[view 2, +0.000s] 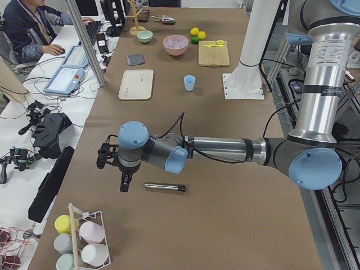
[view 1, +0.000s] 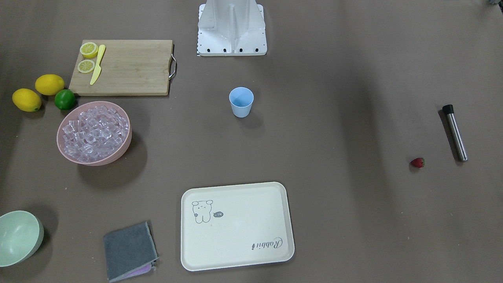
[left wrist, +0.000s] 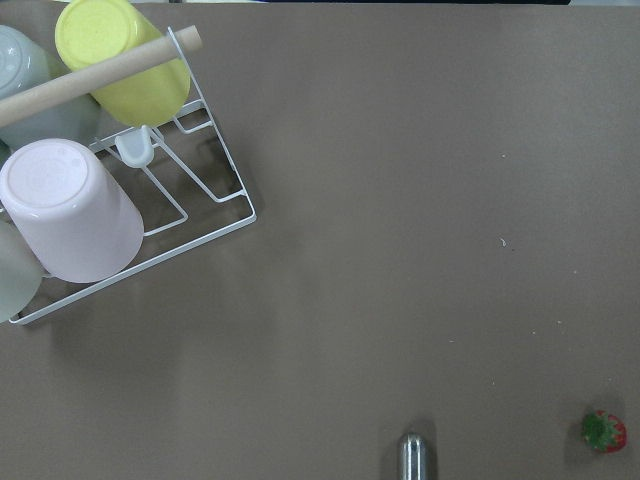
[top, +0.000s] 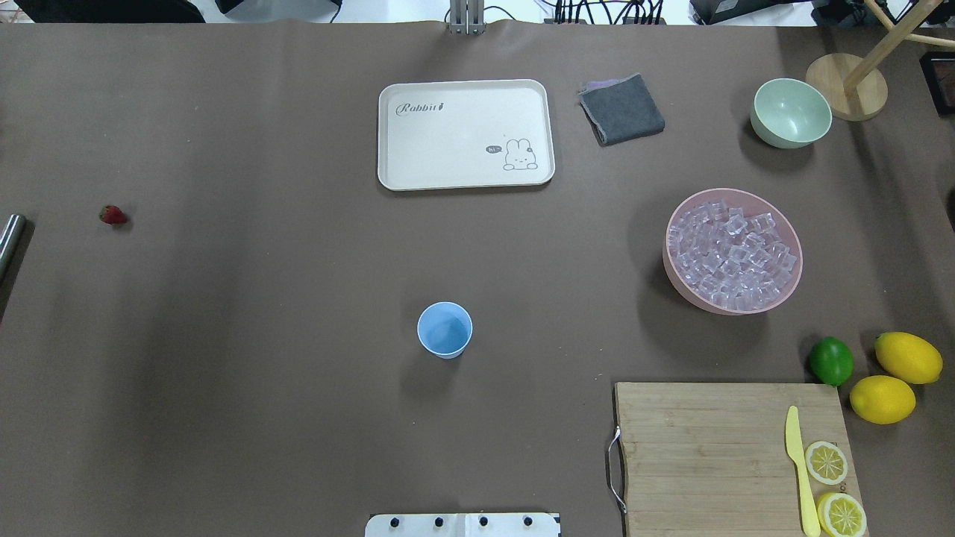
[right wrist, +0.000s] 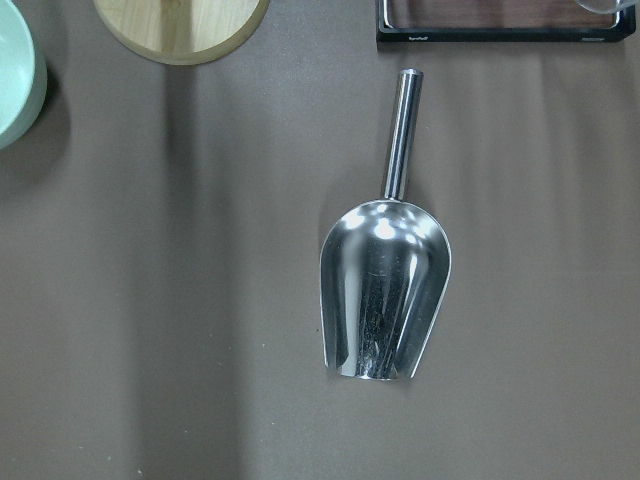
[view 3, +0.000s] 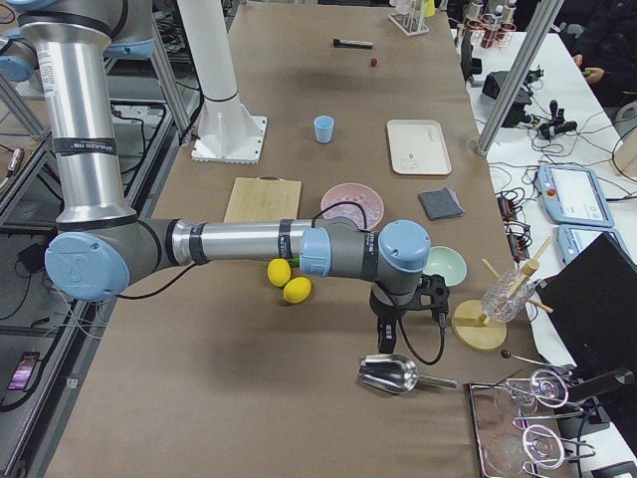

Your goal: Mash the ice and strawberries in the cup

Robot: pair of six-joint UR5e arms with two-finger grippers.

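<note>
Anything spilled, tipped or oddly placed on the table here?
Nothing spilled or tipped: the cup is upright, the ice is in the pink bowl. Only the strawberry looks stray, loose on the table near the metal muddler, far from the cup.

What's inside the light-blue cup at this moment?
Nothing visible: the overhead view looks straight into the cup and shows its bare blue bottom. The ice sits in the pink bowl, the strawberry on the table. Nothing covers the cup's inside.
</note>
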